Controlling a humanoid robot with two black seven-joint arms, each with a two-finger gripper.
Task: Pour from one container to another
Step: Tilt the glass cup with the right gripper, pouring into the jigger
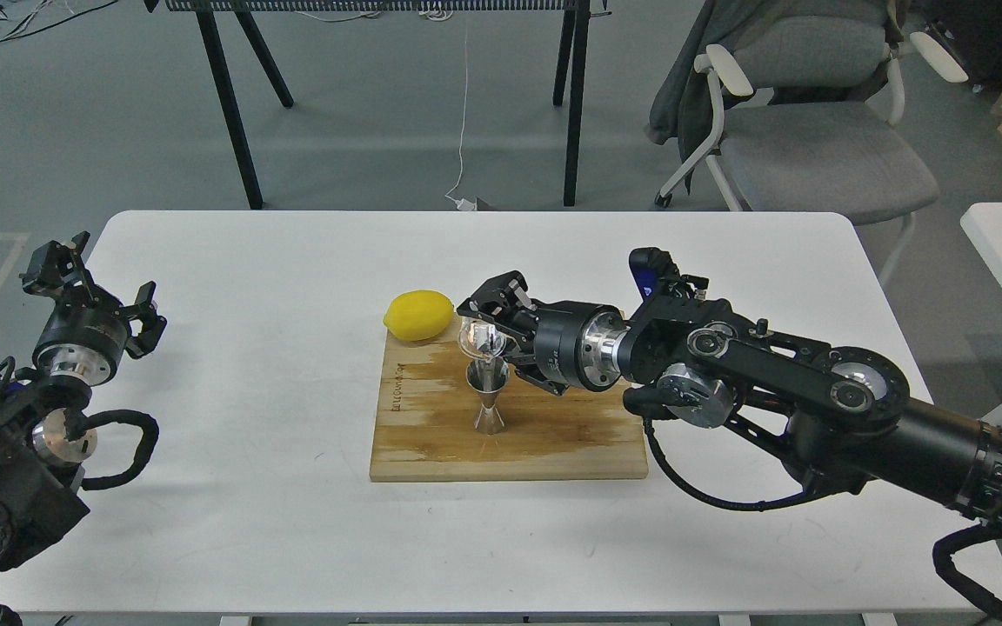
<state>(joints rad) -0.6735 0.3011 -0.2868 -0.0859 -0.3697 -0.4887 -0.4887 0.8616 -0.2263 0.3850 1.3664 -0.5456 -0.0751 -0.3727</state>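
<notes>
The right hand reaches in from the right side and is clenched around the clear cup, its 2 fingers closing on the cup from either side with the wrist rolled over, so the cup lies tipped on its side with its round rim turned away from the wrist, toward the left and slightly down. Whether any liquid is inside the cup or leaving it is too hard to make out through the glass. Directly beneath the hand, just under the lowered lip of the cup, stands the steel jigger, upright on its lower cone, its open upper cone facing up at the cup; the cup's lip and the jigger's top rim are so close that I cannot tell whether they touch. The jigger rests on the wooden cutting board, which lies on the white bench below and slightly behind the hand's wrist; the board's surface shows darker streaks across its middle. Just to the left of the right hand, close to the cup's rim but apart from it, a yellow lemon sits at the board's far left corner. The left hand is well away from all of this, far off to the left of the right hand, above the bench's left edge, holding nothing, with its fingers spread apart. Beyond the bench, a grey office chair stands on the floor.
</notes>
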